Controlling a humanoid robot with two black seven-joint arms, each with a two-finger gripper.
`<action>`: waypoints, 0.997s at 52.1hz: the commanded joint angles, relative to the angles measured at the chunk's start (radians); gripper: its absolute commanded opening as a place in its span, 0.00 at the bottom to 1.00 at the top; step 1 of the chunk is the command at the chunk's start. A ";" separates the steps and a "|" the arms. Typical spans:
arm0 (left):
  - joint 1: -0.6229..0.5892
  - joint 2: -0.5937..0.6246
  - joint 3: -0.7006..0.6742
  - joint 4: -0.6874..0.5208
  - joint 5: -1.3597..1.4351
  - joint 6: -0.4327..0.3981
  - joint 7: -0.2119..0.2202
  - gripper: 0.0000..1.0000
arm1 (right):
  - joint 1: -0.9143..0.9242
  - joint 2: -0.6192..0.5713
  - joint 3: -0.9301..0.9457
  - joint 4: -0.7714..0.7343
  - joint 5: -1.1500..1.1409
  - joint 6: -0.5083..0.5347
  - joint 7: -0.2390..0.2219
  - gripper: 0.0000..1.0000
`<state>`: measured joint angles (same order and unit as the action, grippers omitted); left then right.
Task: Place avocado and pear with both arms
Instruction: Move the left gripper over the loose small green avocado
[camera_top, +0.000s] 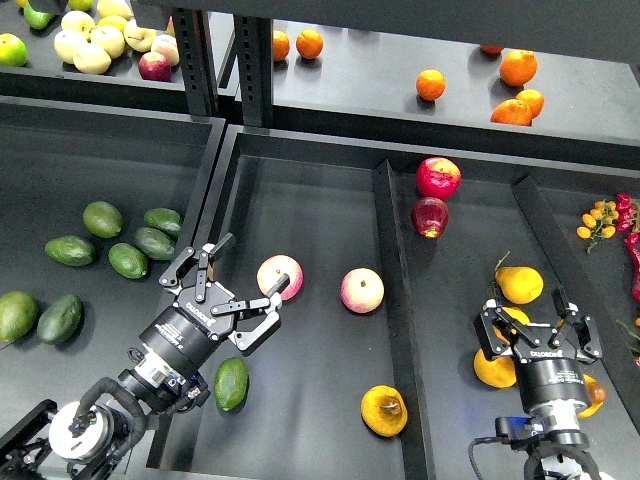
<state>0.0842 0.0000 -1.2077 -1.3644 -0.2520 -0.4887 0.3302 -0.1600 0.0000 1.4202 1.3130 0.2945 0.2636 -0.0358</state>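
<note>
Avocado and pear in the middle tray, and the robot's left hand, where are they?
avocado (231, 384), head view, middle of its skin.
pear (383, 410), head view, orange body.
left gripper (243, 296), head view, between its fingertips.

The glossy dark-green avocado (231, 383) lies on its side near the squat golden pear (384, 410), whose brown end faces right.

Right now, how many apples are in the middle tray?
2. The left apple sits by the left claw; the right apple lies mid-tray. Another could be hidden.
</note>
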 joint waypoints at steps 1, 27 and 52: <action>0.003 0.000 -0.001 0.018 0.002 0.000 0.003 1.00 | -0.007 0.000 0.000 0.000 0.000 0.000 -0.001 1.00; 0.029 0.000 0.069 0.030 -0.001 0.000 0.015 1.00 | -0.035 0.000 -0.003 0.002 0.002 0.000 -0.004 1.00; 0.029 0.000 0.068 0.045 0.000 0.000 0.021 1.00 | -0.055 0.000 -0.001 0.003 0.002 0.006 -0.018 1.00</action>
<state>0.1135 0.0000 -1.1349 -1.3306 -0.2527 -0.4887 0.3496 -0.2042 0.0000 1.4188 1.3146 0.2957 0.2675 -0.0499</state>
